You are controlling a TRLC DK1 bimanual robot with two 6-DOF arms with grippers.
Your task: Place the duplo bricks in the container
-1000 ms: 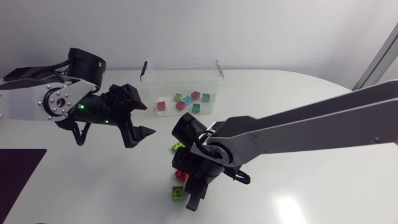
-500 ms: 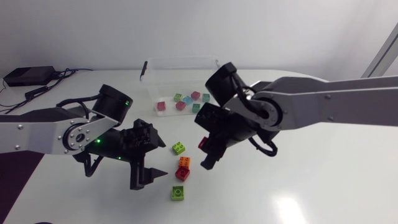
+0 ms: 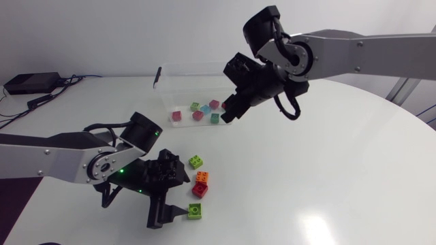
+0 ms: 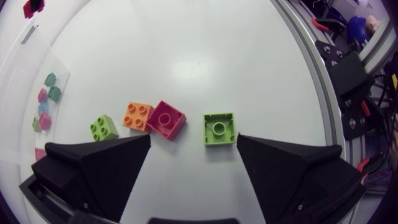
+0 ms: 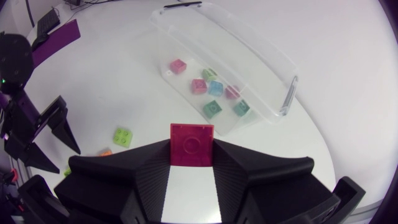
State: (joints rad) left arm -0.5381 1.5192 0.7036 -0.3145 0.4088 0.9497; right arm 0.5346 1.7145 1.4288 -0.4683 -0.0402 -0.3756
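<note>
White table [image 3: 354, 177]: bears the container and 4 loose bricks.

Right arm [image 3: 368, 47]: comes in from the right edge, reaches past the middle, ends above the container's right end.

Left arm [image 3: 54, 160]: comes in from the left edge, lies low over the table's near part.

Clear plastic container [image 3: 199, 66]: stands open-topped at the table's far side, holds 7 small bricks [image 5: 216, 87] in pink, green, blue and teal.

Right gripper [image 5: 191, 155]: clenched on a dark-red brick [image 5: 192, 140] from 2 sides, held up in the air with the container ahead of it.

Left gripper [image 4: 194, 138]: released, fingers spread wide, close over the table.

Just ahead of it, in a row on the table:
- green upside-down brick [image 4: 219, 129], nearest the gap, apart from the others
- red upside-down brick [image 4: 165, 119]
- orange 4-stud brick [image 4: 137, 116], touching the red one
- lime 4-stud brick [image 4: 104, 128], just beside the orange one
</note>
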